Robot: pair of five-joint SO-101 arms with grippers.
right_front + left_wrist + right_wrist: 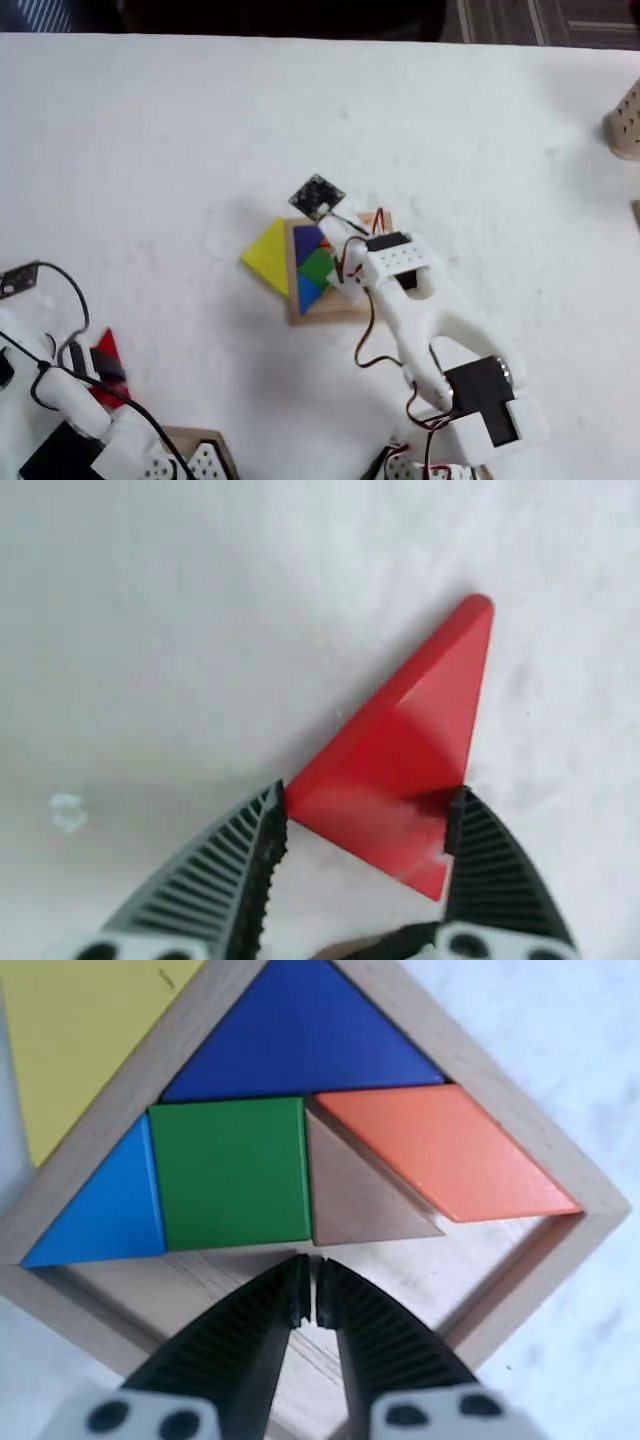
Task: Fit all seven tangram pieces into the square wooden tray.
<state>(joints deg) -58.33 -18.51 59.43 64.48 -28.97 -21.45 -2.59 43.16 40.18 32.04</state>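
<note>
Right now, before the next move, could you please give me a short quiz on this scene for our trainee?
1. True or false: the right gripper is shut and holds nothing.
2. How many coloured or wooden shapes lie inside the tray?
3. What lies at the left gripper? A: a purple circle. B: the red triangle. C: a pink square.

Key: 1 true; 2 five; 3 B.
</note>
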